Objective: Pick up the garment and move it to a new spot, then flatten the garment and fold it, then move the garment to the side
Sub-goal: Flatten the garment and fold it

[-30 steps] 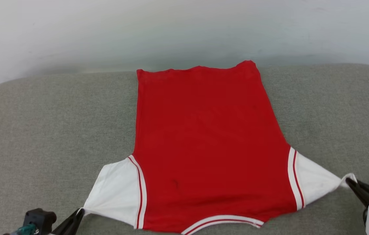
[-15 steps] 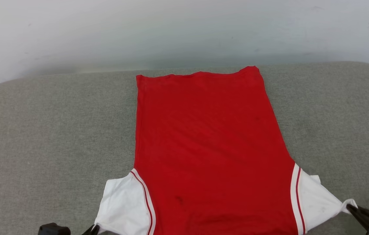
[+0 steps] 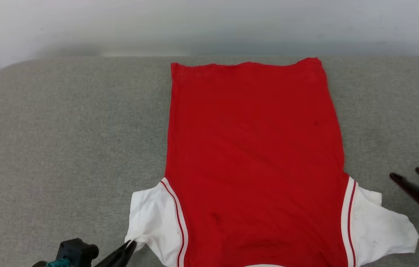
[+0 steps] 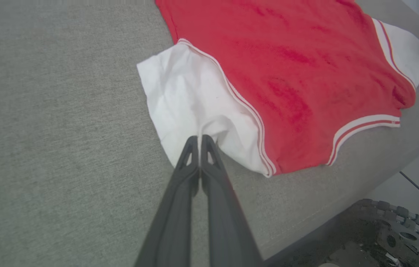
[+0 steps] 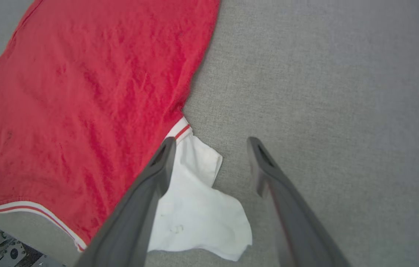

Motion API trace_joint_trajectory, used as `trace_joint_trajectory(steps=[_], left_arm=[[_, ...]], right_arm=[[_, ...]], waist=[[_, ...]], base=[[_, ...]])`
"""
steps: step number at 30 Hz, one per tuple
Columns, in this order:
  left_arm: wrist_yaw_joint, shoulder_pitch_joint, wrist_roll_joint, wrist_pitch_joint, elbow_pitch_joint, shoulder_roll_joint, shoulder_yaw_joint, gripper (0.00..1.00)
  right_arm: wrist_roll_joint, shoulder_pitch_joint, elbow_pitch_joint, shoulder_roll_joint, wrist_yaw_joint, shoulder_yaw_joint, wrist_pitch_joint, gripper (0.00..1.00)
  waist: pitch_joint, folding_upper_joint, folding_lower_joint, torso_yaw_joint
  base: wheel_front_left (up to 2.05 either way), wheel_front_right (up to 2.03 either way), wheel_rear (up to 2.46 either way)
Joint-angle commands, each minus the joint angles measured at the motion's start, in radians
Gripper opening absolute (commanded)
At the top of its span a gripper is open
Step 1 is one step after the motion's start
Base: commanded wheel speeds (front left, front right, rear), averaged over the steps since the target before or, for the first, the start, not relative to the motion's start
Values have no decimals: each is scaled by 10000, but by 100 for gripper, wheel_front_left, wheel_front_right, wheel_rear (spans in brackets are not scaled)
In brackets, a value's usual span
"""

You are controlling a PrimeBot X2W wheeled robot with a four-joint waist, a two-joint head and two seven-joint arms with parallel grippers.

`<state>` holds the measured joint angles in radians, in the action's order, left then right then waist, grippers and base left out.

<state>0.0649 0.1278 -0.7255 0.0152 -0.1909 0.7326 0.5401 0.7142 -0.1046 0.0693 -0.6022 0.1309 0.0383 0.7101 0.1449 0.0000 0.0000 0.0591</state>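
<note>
Pinching the left sleeve [image 3: 150, 215], the left gripper [image 3: 129, 245] is gripping the garment [image 3: 253, 148] while the right gripper [image 3: 405, 172] is hanging open just right of the right sleeve [image 3: 376, 218], the red body lying flat, running lengthwise away over the cushion [image 3: 65, 129].

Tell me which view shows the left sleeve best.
Left wrist view: the left sleeve is close and whole, pinched by the left gripper. Head view shows it smaller, low down; right wrist view shows the right sleeve.

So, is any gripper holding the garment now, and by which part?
The left gripper is shut on the garment, pinching the edge of one white sleeve. The right gripper is open and holds nothing.
</note>
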Motion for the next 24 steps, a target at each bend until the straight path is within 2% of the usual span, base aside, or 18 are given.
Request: trace_joint_trajectory(steps=[1,4,8,13,17,24], left_arm=[[67,-246,86,113,-375,63,-4,0],[74,-430,132,255,-1002,48,28,0],[-7,-796,233,405,-1617,-78,153,0],[-229,-1337,425,537,-2179,-328,413,0],[-419,-1856,613,611,-2416,-595,618,0],[-715,-2422,731,422,-2312,-1021,843,0]], right_arm=[[-194,-742,49,291,-4,-280,848,100],[-551,-2153,-86,787,-4,-852,2415,100],[-1418,-4191,-711,1255,-4,-1346,3995,100],[-2854,-6634,-1750,1464,-4,-1917,5469,100],[-3989,-8188,-2535,1527,-4,-2429,6237,100],[-5708,-9708,-3375,1275,-4,-2903,6690,100]], waist=[[707,0,0,493],[1429,0,0,986],[2332,0,0,1702],[3351,0,0,2588],[3999,0,0,3236],[4724,0,0,4112]], base=[[0,0,0],[0,0,0],[0,0,0],[0,0,0],[0,0,0],[0,0,0]])
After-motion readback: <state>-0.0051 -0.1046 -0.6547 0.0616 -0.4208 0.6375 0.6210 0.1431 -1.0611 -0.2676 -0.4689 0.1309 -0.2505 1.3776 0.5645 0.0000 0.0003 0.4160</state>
